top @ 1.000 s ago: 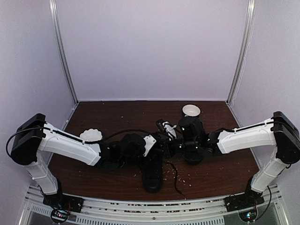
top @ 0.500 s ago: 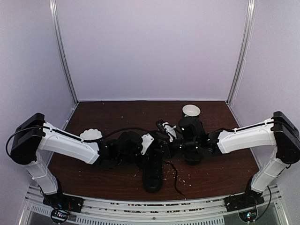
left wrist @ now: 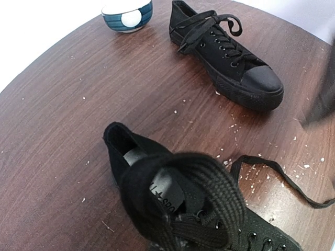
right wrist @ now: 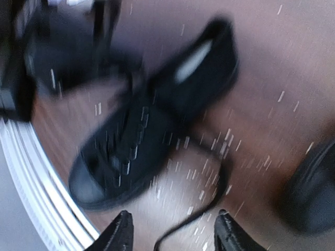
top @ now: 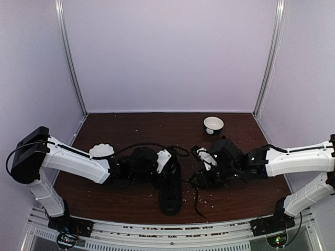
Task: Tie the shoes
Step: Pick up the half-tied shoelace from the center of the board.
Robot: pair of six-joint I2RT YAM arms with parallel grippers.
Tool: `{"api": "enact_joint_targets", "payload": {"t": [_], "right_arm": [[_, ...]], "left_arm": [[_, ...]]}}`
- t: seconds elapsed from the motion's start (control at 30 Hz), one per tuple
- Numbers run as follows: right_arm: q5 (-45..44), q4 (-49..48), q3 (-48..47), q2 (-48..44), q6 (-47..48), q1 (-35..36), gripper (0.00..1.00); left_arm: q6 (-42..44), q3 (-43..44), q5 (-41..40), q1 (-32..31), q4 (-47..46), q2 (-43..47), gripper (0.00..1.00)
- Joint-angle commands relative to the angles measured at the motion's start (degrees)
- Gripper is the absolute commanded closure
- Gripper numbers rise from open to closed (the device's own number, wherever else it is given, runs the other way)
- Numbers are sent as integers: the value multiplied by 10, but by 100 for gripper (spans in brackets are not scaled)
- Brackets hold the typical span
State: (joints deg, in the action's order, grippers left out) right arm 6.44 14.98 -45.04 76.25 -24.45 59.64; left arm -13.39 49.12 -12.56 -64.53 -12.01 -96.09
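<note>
Dark brown wood makes up the table (top: 120, 125), with pale walls behind it and small white crumbs all over it. Two black shoes lie on it. One sneaker (top: 170, 194) lies in the middle near the front, with its toe pointing to the front edge. The left gripper (top: 168, 159) sits on top of it and is closed tight. A thick bunch of this shoe's lace (left wrist: 183, 178) is right under the left wrist camera, but I cannot tell if the fingers pinch it.

The insole has a printed star and some letters that are too blurry to read. The other sneaker (left wrist: 225, 52) lies a bit apart, with its laces tied in a bow on top.

The right gripper (right wrist: 172, 232) hangs above the table with its two fingers apart and nothing between them. A thin loose lace end (right wrist: 209, 204) lies below it. A blue and white bowl (left wrist: 127, 9) stands behind the second shoe.
</note>
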Motion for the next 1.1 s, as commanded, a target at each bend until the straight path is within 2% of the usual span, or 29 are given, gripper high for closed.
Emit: {"api": "enact_joint_targets", "payload": {"t": [0.0,0.07,0.13,0.27,0.47,0.63,0.67,0.83,0.97,1.07], "right_arm": [[-41,126,7,22,-41,69,42],[-33,140,3,34,-60,88,36],[-24,142,-3,49,-72,109,34],[-12,154,-9,97,-69,137,37],[-7,148,0,117,-65,139,62],[-23,167,3,112,-63,134,100],[-31,177,4,102,-61,130,100],[-33,168,-1,26,-22,38,100],[64,106,-48,4,21,-75,100],[107,56,-122,42,38,-122,100]], "left_arm": [[9,2,9,4,-22,11,100],[8,1,9,4,-21,12,100],[8,1,11,4,-21,13,100],[7,0,11,4,-21,14,100],[7,-1,11,4,-21,15,100],[8,-2,11,4,-21,15,100],[8,-2,12,4,-22,15,100],[8,-3,12,4,-23,14,100],[8,-4,11,4,-25,15,100],[8,-7,10,4,-28,17,100]]}}
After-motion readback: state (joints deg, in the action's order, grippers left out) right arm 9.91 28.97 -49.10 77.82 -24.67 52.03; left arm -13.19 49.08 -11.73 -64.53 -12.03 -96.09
